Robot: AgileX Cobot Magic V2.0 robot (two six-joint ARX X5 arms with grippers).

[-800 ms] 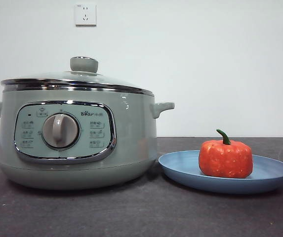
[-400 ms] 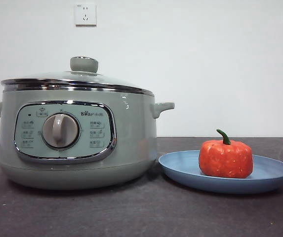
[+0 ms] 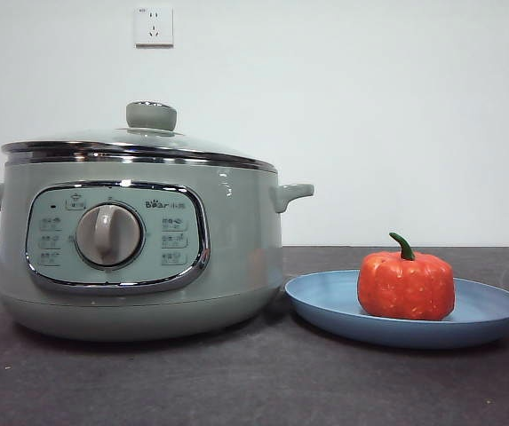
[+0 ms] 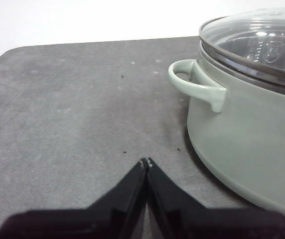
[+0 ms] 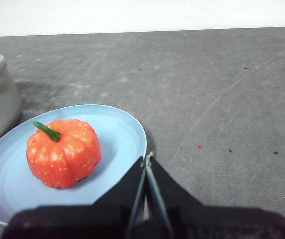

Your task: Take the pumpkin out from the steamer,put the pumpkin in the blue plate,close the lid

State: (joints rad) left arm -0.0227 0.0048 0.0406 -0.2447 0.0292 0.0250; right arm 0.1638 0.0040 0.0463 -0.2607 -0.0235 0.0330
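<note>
Left gripper (image 4: 146,162): we see its two black jaws pressed together, tips touching, nothing between them, over bare dark table
Steamer, from the left gripper: the pale sage-green steamer (image 4: 246,134) stands close beside the closed tips, apart from them, one side handle (image 4: 196,84) turned toward that arm
Lid: the glass lid (image 3: 139,142) with chrome rim sits closed on the steamer, its green knob (image 3: 151,115) on top
Right gripper (image 5: 146,158): jaws pressed together too, empty, the tips just beside the rim of the blue plate (image 5: 127,134); we cannot tell whether they touch it
Pumpkin, from the right gripper: the orange-red pumpkin (image 5: 63,151) sits upright in the blue plate, near the tips yet clear of them, green stem (image 5: 47,131) curving up
Plate and steamer: in the front view the plate lies just beside the steamer's base
Table (image 3: 254,390): dark grey, lightly scratched
Wall: white, with two sockets (image 3: 154,27) high up
Arms in the front view: we see neither one
</note>
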